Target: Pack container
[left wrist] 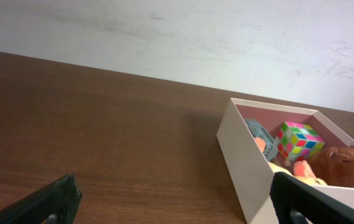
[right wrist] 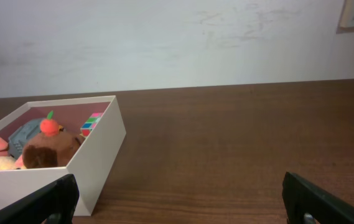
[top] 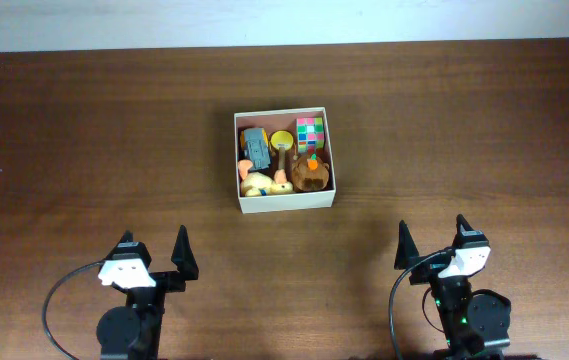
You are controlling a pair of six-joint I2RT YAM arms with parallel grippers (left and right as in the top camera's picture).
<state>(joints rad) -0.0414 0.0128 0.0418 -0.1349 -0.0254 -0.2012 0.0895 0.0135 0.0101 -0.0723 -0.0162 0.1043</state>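
The container (top: 287, 204), a shallow cream-white box, sits at the table's middle. It holds a colourful puzzle cube (top: 310, 131), a brown plush with an orange top (top: 310, 173), a grey toy (top: 256, 149), a yellow round piece (top: 281, 140) and a tan toy (top: 264, 184). The box also shows in the left wrist view (left wrist: 245, 162) and the right wrist view (right wrist: 96, 155). My left gripper (top: 154, 250) is open and empty near the front edge, left of the box. My right gripper (top: 432, 243) is open and empty near the front edge, right of the box.
The dark wooden table (top: 94, 150) stretches to both sides of the box. A pale wall (right wrist: 177, 43) runs behind the table's far edge.
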